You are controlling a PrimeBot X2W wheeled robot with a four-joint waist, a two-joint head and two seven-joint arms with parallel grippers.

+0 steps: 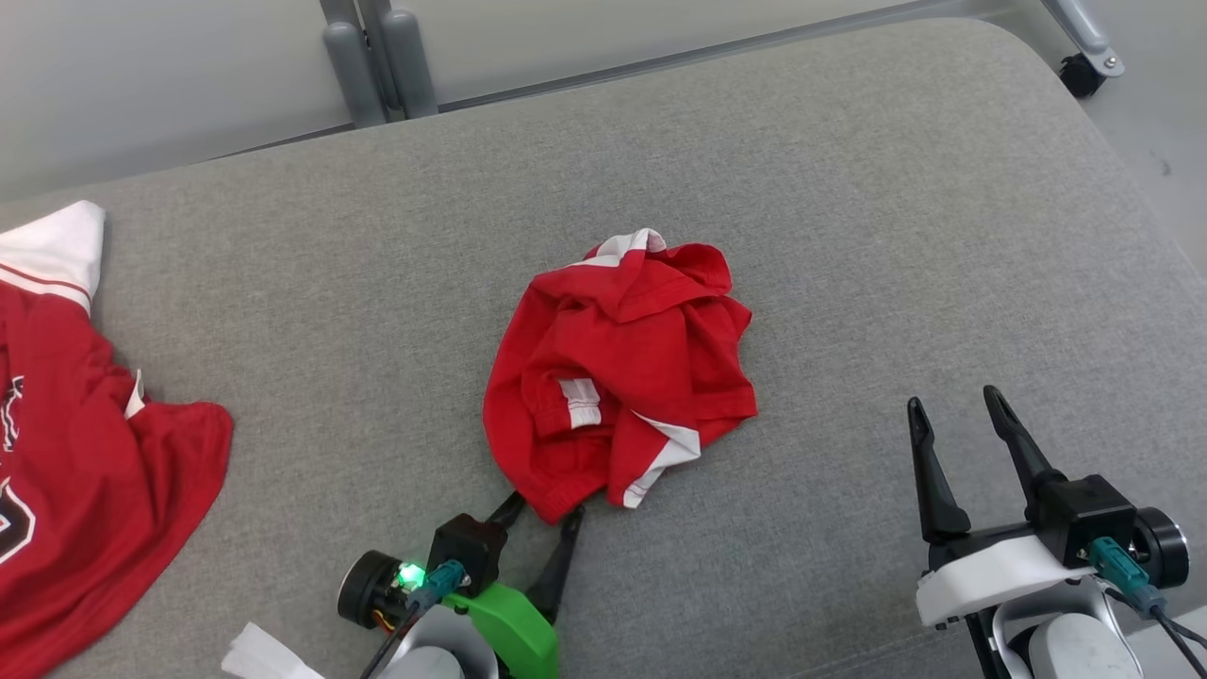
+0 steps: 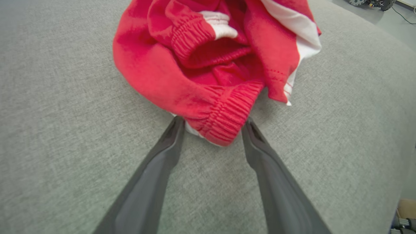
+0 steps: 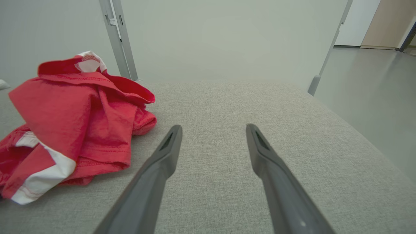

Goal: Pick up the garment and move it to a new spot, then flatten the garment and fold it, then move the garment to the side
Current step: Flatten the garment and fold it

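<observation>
The left hand (image 2: 213, 126) was seen open, its fingers (image 2: 169, 139) set either side of the elastic hem at the near edge of the crumpled garment (image 1: 618, 368), which lay mid-tabletop (image 1: 849, 189). The hem should probably be pinched deep and firmly before any lift is made. The right hand (image 1: 952, 398) was seen open, well apart from the garment.

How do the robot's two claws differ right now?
The green-cased left claw straddles the elastic hem of the crumpled red-and-white garment; the white-cased right claw sits apart from it, over the bare grey tabletop. Both have two long dark fingers, spread open.
</observation>
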